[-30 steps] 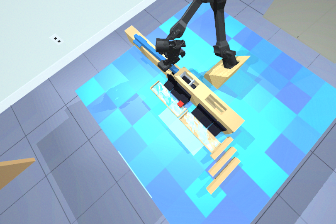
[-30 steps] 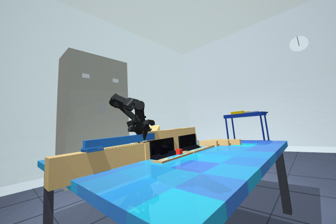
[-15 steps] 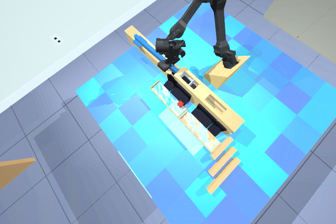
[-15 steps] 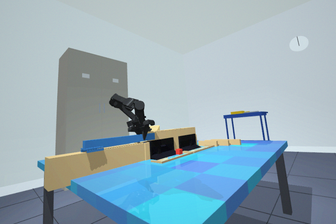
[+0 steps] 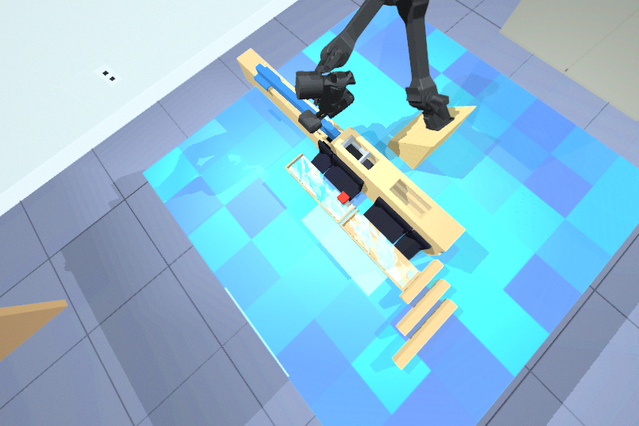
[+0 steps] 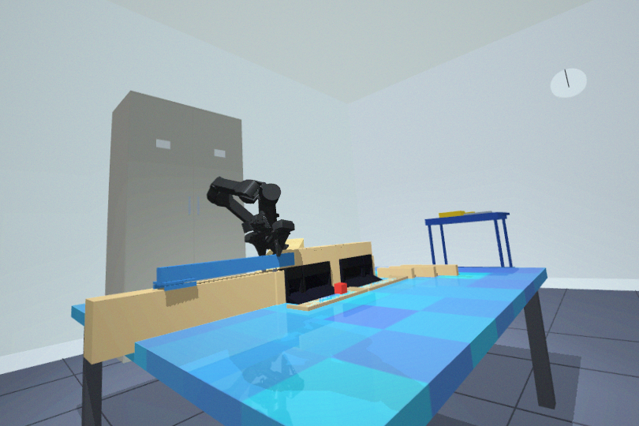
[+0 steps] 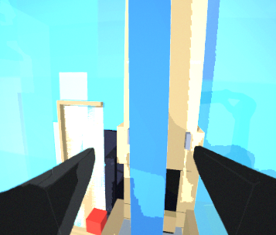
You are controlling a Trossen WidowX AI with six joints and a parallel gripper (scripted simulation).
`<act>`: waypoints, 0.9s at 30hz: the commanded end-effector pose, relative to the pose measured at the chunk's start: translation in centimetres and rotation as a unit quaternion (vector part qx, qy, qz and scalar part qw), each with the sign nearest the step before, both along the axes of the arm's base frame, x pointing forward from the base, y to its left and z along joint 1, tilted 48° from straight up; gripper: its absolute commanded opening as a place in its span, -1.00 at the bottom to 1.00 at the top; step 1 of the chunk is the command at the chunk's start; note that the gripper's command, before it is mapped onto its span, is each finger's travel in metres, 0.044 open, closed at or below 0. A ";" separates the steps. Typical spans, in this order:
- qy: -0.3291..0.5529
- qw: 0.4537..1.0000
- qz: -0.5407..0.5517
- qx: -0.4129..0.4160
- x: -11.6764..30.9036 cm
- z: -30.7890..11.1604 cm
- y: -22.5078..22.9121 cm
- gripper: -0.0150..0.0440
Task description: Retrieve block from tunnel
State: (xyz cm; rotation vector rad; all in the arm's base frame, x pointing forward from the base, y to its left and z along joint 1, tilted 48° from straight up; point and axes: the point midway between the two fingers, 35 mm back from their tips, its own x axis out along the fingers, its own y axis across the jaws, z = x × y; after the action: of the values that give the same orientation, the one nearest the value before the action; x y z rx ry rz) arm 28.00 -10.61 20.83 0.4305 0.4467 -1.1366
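Hidden or unclear: in the top view the gripper [image 5: 326, 113] [image 6: 271, 255] [image 7: 144, 152] and its wrist cover part of the blue handle [image 5: 278, 87] [image 6: 222, 267] [image 7: 149, 77]. The wrist view cuts off the handle at the upper and lower borders, and the fingers at the lower corners. The tunnel [image 5: 439, 219] [image 6: 356, 252] interior is too dark to read.

Gripper state: released. The two fingers stand wide apart, one to each side of the handle, with nothing grasped.

Block position: the red block [image 5: 343, 197] [image 6: 340, 288] [image 7: 97, 221] is outside the tunnel, low at the front, at the nearer-to-middle end of one tray. It is not held up.

Count: one block; one handle; one rail [image 5: 246, 62] [image 6: 180, 308] [image 7: 180, 77]; two trays [image 5: 304, 158] [image 6: 309, 306] [image 7: 80, 103]; two openings in the tunnel roof, one with a pale frame [image 5: 364, 157] in it; three rods [image 5: 425, 333] [image 6: 446, 270].

Materials and shapes: the block is a plain cube. The handle is a long, straight, smooth bar above the wood-coloured rail. The trays are shallow rectangles with thin wood-coloured rims and patchy, glossy floors. The rods are straight and square-edged, side by side. The table [image 5: 319, 349] [image 6: 382, 328] [image 7: 20, 58] has a glossy, blue-checked surface.
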 end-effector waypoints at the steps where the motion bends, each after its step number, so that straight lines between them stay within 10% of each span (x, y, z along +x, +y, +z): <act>1: -0.013 1.000 -0.011 -0.012 -0.2 1.0 1.1 1.00; 10: 0.274 0.931 0.198 -0.139 -0.1 1.0 0.7 1.00; 27: 0.650 0.503 0.468 -0.326 0.0 1.7 1.7 1.00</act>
State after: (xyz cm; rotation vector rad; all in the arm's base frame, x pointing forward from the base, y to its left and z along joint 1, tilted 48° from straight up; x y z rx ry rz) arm 27.96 -9.43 21.99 -0.7077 1.0284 -0.6476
